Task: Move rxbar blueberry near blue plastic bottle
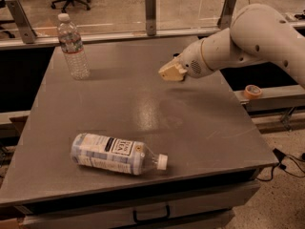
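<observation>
The blue plastic bottle (112, 154) lies on its side near the table's front edge, with its white cap pointing right. My gripper (170, 72) hangs low over the back right part of the grey table (200, 123), at the end of the white arm that comes in from the right. The rxbar blueberry is mostly hidden. Only small dark parts of it show at the gripper's edges, and the gripper and wrist cover the place behind them.
A clear ribbed water bottle (72, 46) stands upright at the back left of the table. A roll of tape (252, 90) lies on the ledge to the right. Posts and a glass panel run along the table's far edge.
</observation>
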Available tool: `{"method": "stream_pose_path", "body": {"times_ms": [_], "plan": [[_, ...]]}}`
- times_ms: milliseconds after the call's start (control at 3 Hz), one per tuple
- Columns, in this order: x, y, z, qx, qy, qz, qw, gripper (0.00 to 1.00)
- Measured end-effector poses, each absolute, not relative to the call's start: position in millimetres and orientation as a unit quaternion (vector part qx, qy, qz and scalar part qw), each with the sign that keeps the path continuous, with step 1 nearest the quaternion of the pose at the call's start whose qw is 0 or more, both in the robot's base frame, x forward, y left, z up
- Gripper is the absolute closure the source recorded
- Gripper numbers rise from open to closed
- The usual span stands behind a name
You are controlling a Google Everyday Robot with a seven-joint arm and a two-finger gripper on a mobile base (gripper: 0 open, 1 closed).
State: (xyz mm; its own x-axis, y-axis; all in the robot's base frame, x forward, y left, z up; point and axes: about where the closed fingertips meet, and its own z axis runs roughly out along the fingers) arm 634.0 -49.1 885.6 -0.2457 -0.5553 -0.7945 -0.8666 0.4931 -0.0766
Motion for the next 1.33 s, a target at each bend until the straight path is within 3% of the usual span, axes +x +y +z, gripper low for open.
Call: {"method": "stream_pose_path", "body": {"times_ms": [333,1000,1333], "plan": [[596,-19,868,-0.481,0.759,0.23,0.373,1.0],[600,-29,882,-0.474,0.756,0.218,0.396,0.59],[618,-59,899,-0.449,0.752,0.206,0.436,0.35]]}}
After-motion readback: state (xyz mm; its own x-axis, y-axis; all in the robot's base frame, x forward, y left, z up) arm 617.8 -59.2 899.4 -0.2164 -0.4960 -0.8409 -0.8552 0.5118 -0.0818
